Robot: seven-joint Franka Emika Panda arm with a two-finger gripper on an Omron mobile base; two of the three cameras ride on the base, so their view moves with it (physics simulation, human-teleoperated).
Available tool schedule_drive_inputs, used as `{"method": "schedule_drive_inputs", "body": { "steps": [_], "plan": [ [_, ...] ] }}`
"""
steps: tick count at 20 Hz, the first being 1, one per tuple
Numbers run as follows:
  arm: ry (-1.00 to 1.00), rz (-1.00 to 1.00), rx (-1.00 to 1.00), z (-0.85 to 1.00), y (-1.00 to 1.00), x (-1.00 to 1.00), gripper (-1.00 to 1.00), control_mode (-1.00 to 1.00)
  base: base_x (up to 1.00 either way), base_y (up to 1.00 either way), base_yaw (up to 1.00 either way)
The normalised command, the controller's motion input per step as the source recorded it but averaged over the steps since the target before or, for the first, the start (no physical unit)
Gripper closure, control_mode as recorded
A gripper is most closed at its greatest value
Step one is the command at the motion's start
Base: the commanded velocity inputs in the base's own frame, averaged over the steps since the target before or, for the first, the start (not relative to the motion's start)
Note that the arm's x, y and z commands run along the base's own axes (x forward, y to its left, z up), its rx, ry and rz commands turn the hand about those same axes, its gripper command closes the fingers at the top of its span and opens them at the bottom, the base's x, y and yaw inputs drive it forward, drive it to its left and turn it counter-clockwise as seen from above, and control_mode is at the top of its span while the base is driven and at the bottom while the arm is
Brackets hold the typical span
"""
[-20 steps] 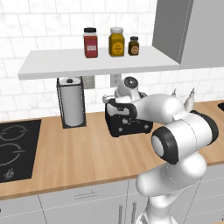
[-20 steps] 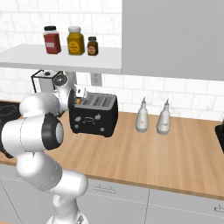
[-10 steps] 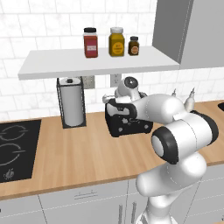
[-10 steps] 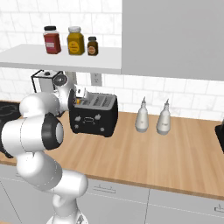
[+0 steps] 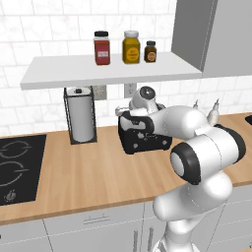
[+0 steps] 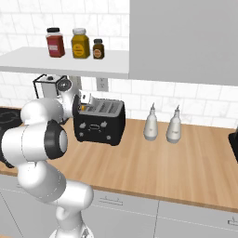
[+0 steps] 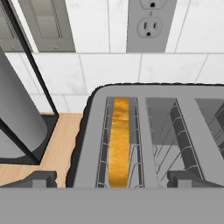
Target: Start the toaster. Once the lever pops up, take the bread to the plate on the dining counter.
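Observation:
The black toaster (image 5: 146,139) (image 6: 99,122) stands on the wood worktop by the tiled wall. In the hand view I look down at a slant on the toaster (image 7: 89,144). The bread (image 7: 119,144) stands on edge in its left slot, golden crust up. My gripper (image 7: 113,179) hangs open just above the toaster's top, a fingertip on each side of the left slot, and holds nothing. From the base views the gripper (image 5: 132,117) (image 6: 84,101) sits over the toaster's left end. The plate and the dining counter are out of view.
A paper-towel roll in a black wire stand (image 5: 81,120) (image 7: 17,118) is just left of the toaster. A white shelf (image 5: 113,70) with three jars overhangs it. Two white bottles (image 6: 151,123) stand to the right, a black hob (image 5: 15,167) to the far left.

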Motion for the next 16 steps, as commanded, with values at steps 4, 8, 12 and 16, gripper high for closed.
{"method": "schedule_drive_inputs", "body": {
  "steps": [4,8,12,16],
  "plan": [
    [0.00,0.00,0.00,0.00,0.00,0.00,-1.00,-1.00,0.00,0.00,0.00],
    [0.00,0.00,0.00,0.00,0.00,0.00,-1.00,-1.00,0.00,0.00,0.00],
    [0.00,0.00,0.00,0.00,0.00,0.00,-1.00,-1.00,0.00,0.00,0.00],
    [0.00,0.00,0.00,0.00,0.00,0.00,-1.00,-1.00,0.00,0.00,0.00]
  ]
}}
